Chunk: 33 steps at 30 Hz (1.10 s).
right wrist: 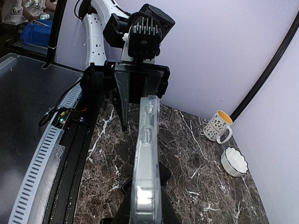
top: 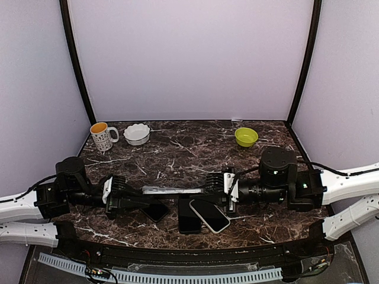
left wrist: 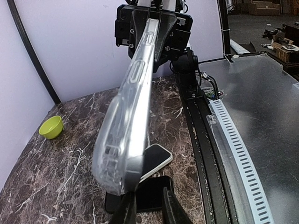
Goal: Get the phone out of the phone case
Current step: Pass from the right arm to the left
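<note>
Both arms hold a clear phone case (top: pixel 169 190) betw. them, edge-on, lifted off the marble table (top: pixel 177 154). The left gripper (top: pixel 137 195) is clamped on one end, the right gripper (top: pixel 208 188) on the other. Case looks see-through, empty. A light-rimmed phone (top: pixel 209 215) lies flat below, partly over a black phone (top: pixel 189 216). A 3rd dark phone (top: pixel 155 210) lies by the left gripper.

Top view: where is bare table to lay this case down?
Free: the marble at back-centre, between white bowl and green bowl. Crowded: the near edge by the case, where the phones lie.
</note>
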Tool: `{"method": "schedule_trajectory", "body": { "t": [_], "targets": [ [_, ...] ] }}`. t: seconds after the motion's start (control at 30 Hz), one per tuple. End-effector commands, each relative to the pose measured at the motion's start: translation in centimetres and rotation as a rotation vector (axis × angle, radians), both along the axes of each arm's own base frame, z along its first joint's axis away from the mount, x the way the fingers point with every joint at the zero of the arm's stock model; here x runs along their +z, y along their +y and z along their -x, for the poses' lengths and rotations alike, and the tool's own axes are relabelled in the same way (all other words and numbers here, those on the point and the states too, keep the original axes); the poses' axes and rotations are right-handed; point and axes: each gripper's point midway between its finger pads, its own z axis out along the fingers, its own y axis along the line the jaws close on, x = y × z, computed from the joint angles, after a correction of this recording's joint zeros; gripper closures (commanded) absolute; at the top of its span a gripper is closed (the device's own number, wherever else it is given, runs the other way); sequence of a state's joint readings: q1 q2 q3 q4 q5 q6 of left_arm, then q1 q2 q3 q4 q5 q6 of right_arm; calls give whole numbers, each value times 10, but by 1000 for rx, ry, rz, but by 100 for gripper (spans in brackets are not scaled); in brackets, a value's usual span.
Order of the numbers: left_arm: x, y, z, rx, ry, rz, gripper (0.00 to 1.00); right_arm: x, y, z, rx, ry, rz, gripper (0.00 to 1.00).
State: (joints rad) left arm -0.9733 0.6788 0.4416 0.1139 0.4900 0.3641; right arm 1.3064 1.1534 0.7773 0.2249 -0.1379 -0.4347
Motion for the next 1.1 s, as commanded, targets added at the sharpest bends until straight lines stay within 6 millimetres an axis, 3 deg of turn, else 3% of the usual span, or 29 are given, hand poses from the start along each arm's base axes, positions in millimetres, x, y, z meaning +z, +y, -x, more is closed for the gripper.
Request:
{"method": "schedule_trajectory", "body": {
  "t": [0.0, 0.43, 0.63, 0.87, 1.07],
  "targets": [
    [46, -4, 18, -105, -98, 149, 77, -31, -6, -1, -9, 20, 99, 100],
    [43, -7, 14, -96, -103, 147, 76, -22, 4, 25, 143, 91, 58, 100],
    [42, -6, 13, -85, -108, 155, 70, -20, 9, 32, 190, 119, 43, 100],
    [45, -8, 15, -100, -100, 167, 64, -17, 21, 24, 161, 107, 10, 100],
    [41, -8, 15, -105, -83, 151, 72, -7, 20, 20, 135, 78, -27, 100]
  ]
}}
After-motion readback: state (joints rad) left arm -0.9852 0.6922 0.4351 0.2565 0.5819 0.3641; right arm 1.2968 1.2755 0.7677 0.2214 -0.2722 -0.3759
